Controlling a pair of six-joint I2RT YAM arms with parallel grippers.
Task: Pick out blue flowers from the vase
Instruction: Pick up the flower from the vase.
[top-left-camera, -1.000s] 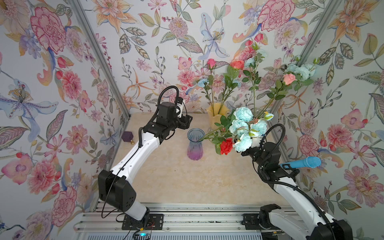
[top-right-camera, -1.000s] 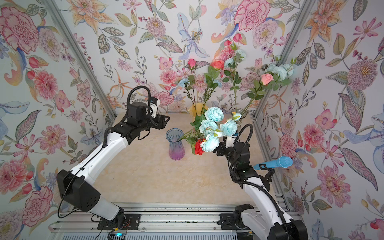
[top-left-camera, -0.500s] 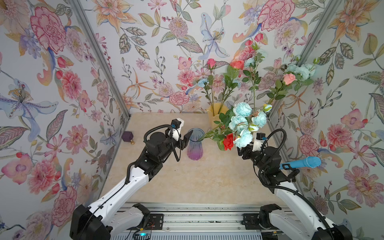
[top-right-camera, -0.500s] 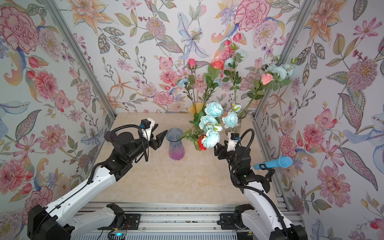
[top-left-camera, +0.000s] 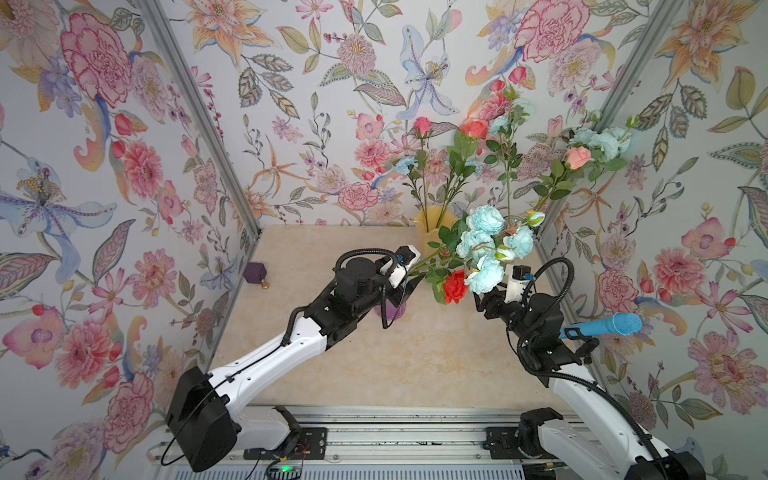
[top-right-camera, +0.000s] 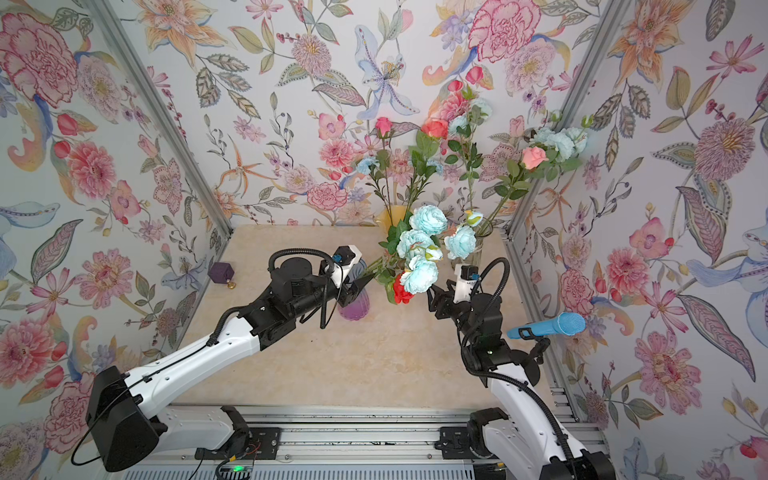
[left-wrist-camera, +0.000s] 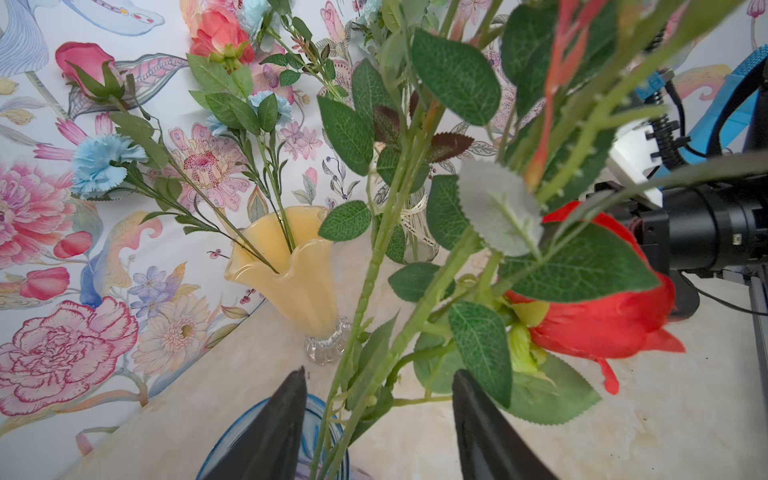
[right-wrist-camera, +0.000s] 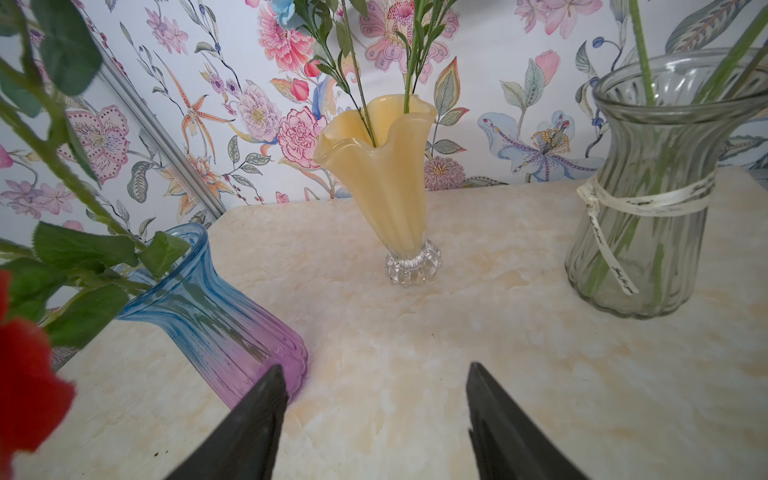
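Blue flowers lean out of the blue-to-purple vase, their stems between the left gripper's parted jaws.

Nearest, the right gripper hovers to the right of the bouquet, jaws apart and empty. Just above the rim, the left gripper straddles several green stems without pinching any, and a red rose shares the bundle. The step calls, I judge, for isolating the blue spray's stem, leaving the rose's outside, then closing firmly and drawing along the stem's lean so the vase stays put. Farther back, the yellow vase and clear glass vase hold more stems.
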